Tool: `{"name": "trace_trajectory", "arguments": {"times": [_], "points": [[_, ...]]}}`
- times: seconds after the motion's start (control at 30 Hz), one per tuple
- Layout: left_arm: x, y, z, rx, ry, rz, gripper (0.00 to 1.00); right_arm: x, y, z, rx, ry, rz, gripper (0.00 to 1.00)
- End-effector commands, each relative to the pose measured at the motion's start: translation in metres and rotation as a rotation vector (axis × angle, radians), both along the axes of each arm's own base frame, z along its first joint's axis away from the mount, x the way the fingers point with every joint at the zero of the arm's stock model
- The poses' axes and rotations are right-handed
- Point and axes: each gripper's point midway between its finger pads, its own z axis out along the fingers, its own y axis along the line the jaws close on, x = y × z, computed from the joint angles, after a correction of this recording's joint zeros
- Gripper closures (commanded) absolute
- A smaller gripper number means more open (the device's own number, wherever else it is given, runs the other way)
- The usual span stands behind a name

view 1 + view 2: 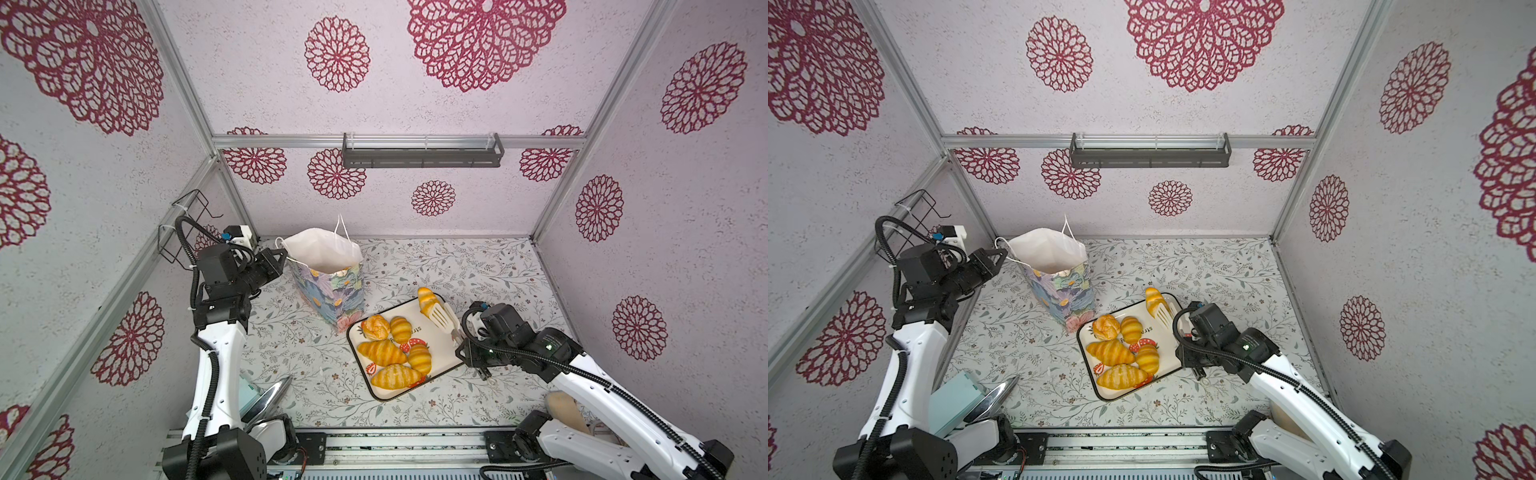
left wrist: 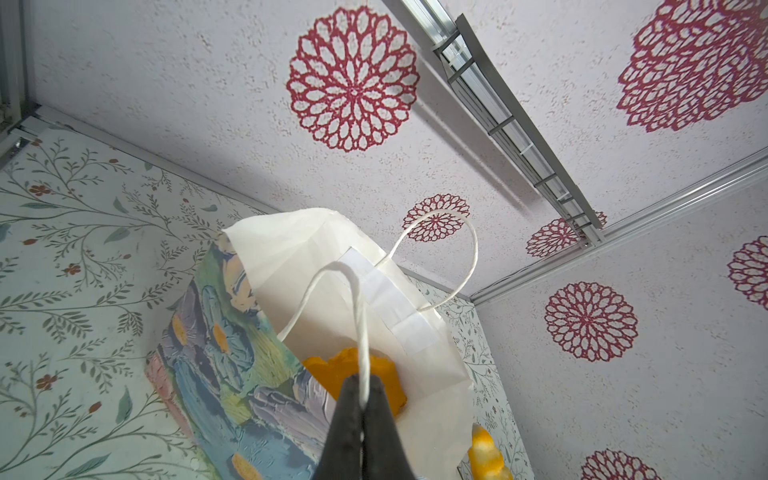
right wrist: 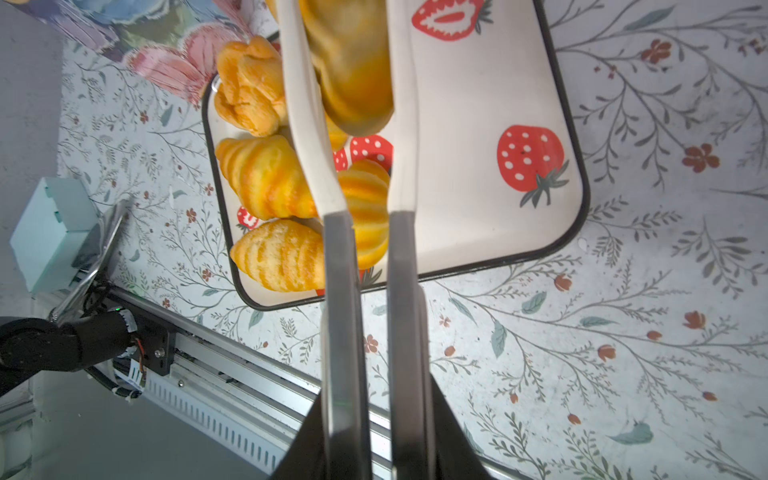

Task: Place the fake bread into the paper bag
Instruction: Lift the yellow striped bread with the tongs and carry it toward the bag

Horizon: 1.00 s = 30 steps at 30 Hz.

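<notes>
Already one fake bread [image 2: 332,372] piece is seen inside the paper bag [image 1: 332,299], toward the tabletop's far left corner, though only in the left wrist view, where its cord handle [image 2: 360,316] is pinched by the left pincer [image 2: 362,384]. Five are left on the tray [image 1: 441,350]; a sixth is clamped by tongs [image 3: 401,124] squeezed in the right pincer [image 3: 376,399].

Both claws clamped.
Left claw [image 2: 362,380] pinches paper bag [image 2: 216,353] cord handle [image 2: 360,328]; right claw [image 3: 374,415], right of bag, squeezes tongs [image 3: 340,270].

You are looking into pale textured walls [image 1: 249,75] bearing crimson lace rosettes [image 1: 337,54]; a long dark grey metal rack [image 1: 422,157] is hanging above the leaf-printed tabletop [image 1: 478,266]
</notes>
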Motion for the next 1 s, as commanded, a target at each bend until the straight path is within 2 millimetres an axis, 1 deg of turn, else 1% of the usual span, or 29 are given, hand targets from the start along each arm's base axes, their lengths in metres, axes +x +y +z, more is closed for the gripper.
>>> {"name": "trace_trajectory", "arguments": {"times": [0.0, 0.17, 0.27, 0.43, 0.53, 0.67, 0.97], "points": [[0.005, 0.017, 0.009, 0.007, -0.004, 0.060, 1.00, 0.020, 0.015, 0.031, 0.086, -0.101, -0.003, 0.71], [0.007, 0.032, 0.005, 0.011, 0.026, 0.115, 1.00, 0.030, 0.030, 0.048, 0.144, -0.148, 0.020, 0.71], [0.009, 0.035, 0.002, 0.006, 0.041, 0.116, 1.00, 0.035, 0.036, 0.054, 0.170, -0.169, 0.026, 0.71], [0.010, 0.028, 0.001, -0.016, 0.039, 0.076, 1.00, 0.040, 0.048, 0.072, 0.221, -0.209, 0.047, 0.71], [0.009, 0.023, 0.008, -0.017, 0.008, 0.047, 1.00, 0.043, 0.056, 0.089, 0.242, -0.237, 0.064, 0.70], [0.011, 0.014, 0.020, -0.047, -0.040, 0.001, 1.00, 0.047, 0.070, 0.106, 0.259, -0.271, 0.101, 0.70], [0.013, 0.007, 0.027, -0.065, -0.065, -0.044, 1.00, 0.061, 0.103, 0.140, 0.294, -0.347, 0.165, 0.71]]}}
